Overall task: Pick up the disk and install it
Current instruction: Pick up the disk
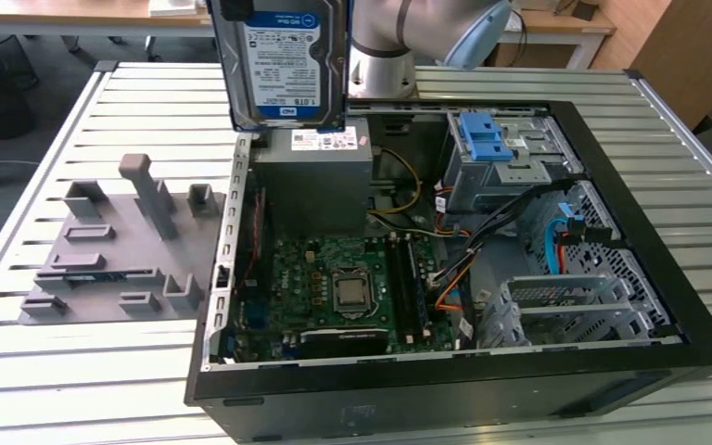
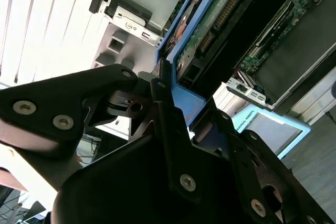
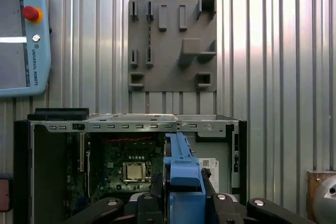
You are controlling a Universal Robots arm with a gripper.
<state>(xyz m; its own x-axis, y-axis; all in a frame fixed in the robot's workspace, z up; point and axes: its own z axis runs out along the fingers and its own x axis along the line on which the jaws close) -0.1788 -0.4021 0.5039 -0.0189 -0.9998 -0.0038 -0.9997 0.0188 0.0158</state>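
Observation:
The disk (image 1: pixel 285 60) hangs upright above the back left corner of the open computer case (image 1: pixel 653 269), its blue-and-white label facing the exterior camera and blue rails along its edges. In the second wrist view my gripper (image 2: pixel 185 103) is shut on the disk (image 2: pixel 220 19), black fingers clamped on either side of the blue rail, with the green circuit-board side showing. In the first wrist view the disk's blue edge (image 3: pixel 181 163) points down toward the case from my gripper (image 3: pixel 184 196). Behind the disk stands the arm (image 1: pixel 387 37).
Inside the case lie a grey power-supply box (image 1: pixel 312 181), the motherboard (image 1: pixel 344 287), a metal cage with a light-blue latch (image 1: pixel 499 148) and a lower drive cage (image 1: pixel 573 311) among loose cables. A grey fixture plate (image 1: pixel 121 250) sits on the slatted table (image 1: pixel 84 380). A teach pendant (image 3: pixel 23 35) rests nearby.

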